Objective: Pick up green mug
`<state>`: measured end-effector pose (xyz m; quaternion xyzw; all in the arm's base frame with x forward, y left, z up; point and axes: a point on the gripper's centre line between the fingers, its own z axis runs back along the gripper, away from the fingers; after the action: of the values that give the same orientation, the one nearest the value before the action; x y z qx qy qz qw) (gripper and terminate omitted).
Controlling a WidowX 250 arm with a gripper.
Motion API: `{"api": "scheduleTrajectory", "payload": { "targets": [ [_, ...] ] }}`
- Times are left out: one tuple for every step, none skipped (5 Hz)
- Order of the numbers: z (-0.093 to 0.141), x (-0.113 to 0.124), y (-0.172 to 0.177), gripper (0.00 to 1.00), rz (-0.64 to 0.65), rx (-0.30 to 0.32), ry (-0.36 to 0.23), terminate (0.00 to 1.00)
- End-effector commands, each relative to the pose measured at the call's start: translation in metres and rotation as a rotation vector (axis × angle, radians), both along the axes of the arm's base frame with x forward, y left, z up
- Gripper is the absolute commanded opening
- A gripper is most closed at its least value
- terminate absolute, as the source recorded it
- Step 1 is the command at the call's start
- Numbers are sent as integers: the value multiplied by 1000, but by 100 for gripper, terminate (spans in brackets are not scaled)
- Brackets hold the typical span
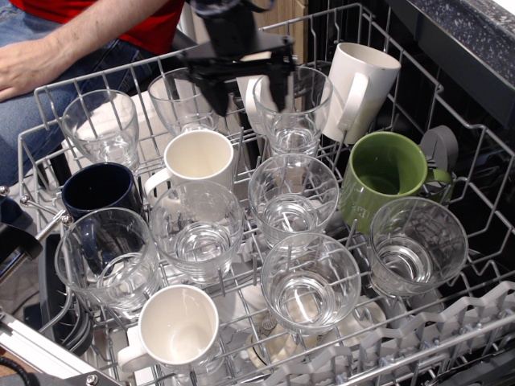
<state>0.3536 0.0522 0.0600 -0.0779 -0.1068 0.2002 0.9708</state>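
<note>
The green mug point(380, 178) stands tilted in the wire dish rack point(451, 121) at the right, its opening up and its handle on the right side. My gripper point(248, 90) is black and hangs above the back row, over a white mug and a glass, well to the left of the green mug. Its two fingers point down with a gap between them and hold nothing.
Several drinking glasses point(293, 197) fill the rack. White mugs point(198, 159) stand at the middle, at the front point(177, 327) and at the back right point(362, 87). A dark navy mug point(101, 189) sits at the left. A person's arm point(72, 44) rests beyond the rack.
</note>
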Motion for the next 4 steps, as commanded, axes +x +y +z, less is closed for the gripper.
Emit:
{"api": "scheduleTrajectory", "payload": {
  "targets": [
    [-15, 29, -34, 100, 64, 51, -143, 0],
    [-26, 38, -45, 100, 64, 90, -156, 0],
    [-41, 55, -56, 100, 139, 123, -201, 0],
    [-56, 81, -60, 100, 225, 144, -247, 0]
  ]
}}
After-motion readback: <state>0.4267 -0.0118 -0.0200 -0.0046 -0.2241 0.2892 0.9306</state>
